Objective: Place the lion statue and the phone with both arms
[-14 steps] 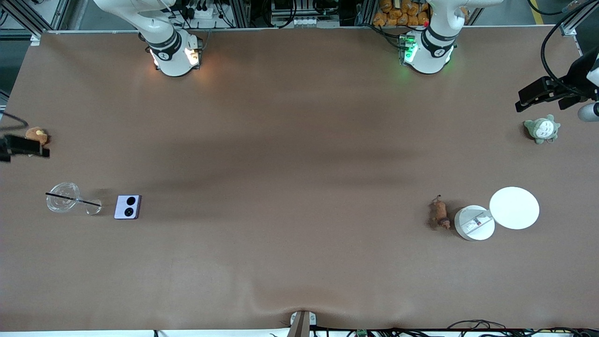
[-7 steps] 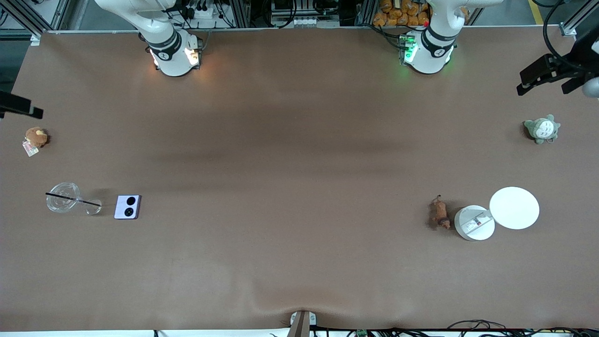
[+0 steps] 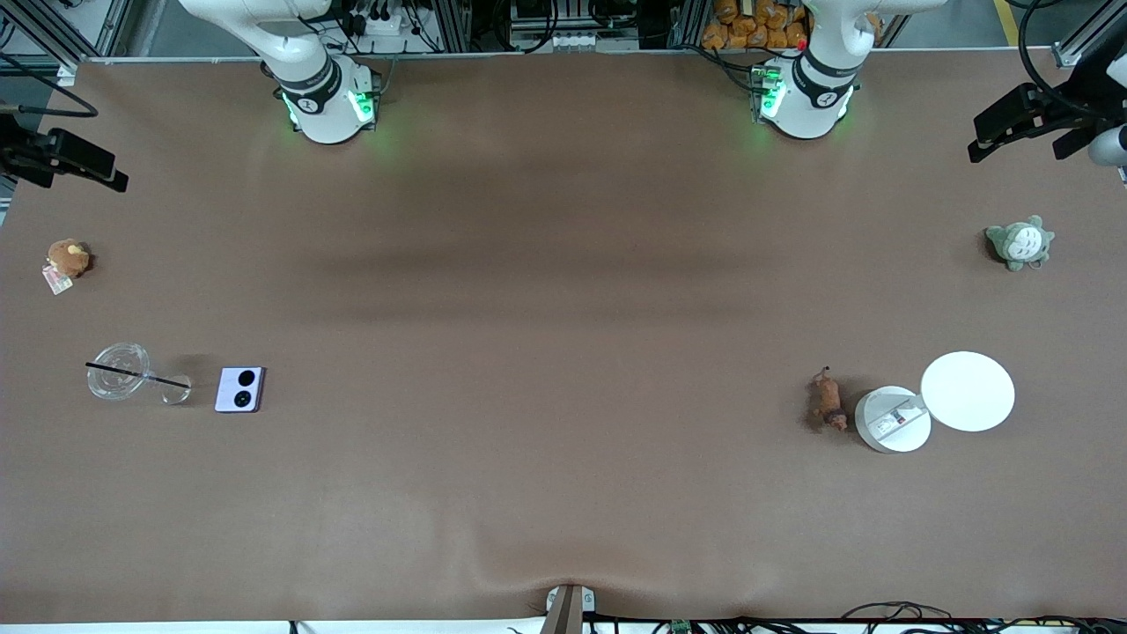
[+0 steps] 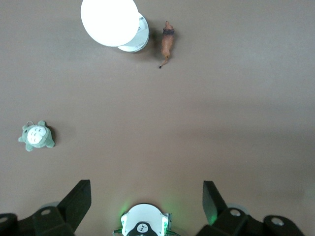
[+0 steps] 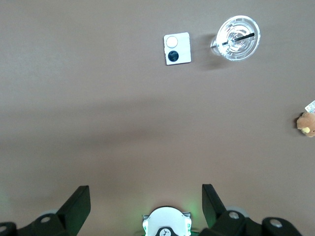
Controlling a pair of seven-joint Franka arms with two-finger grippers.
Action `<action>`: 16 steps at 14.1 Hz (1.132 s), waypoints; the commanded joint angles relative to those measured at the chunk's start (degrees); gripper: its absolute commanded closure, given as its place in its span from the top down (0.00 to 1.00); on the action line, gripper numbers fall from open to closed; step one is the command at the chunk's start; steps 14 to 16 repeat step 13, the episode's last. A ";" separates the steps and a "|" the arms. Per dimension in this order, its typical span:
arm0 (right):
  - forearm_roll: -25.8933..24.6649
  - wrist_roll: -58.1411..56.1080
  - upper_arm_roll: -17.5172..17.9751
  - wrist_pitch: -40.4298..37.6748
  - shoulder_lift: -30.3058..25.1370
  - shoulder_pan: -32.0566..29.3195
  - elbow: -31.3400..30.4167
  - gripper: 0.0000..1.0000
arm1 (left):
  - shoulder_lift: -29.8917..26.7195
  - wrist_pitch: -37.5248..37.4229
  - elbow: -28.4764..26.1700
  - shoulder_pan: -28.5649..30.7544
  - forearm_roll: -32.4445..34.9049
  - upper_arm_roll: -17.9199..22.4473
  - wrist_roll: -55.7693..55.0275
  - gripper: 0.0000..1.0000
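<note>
From the front, the lion statue [image 3: 828, 410] lies on the table beside a white disc [image 3: 893, 419], and the phone [image 3: 240, 389] lies flat beside a clear cup [image 3: 117, 371]. The left gripper [image 3: 1026, 132] and right gripper [image 3: 66, 158] hang high at the table's ends. In the left wrist view the left gripper's fingers [image 4: 78, 201] stand spread and empty; the right wrist view shows the right gripper's fingers [image 5: 78, 202] likewise, apparently holding nothing.

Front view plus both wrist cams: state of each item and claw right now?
Tiny orange-brown lion statue: lying on the table beside the smaller white disc, ungrasped.
Pale lilac square phone: flat, camera circles up, ungrasped.
Clear plastic cup: upright, black straw across it.
Large white disc: overlapping the smaller disc.
Brown plush: resting, untouched.
Grey-green plush: resting, untouched.
Left claw: open, empty, raised.
Right claw: open, empty, raised.
</note>
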 commanded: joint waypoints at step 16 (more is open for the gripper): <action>-1.11 -5.00 1.26 1.14 0.70 -1.29 1.95 1.00 | -1.04 -1.02 0.39 0.37 1.66 -0.56 -1.20 1.00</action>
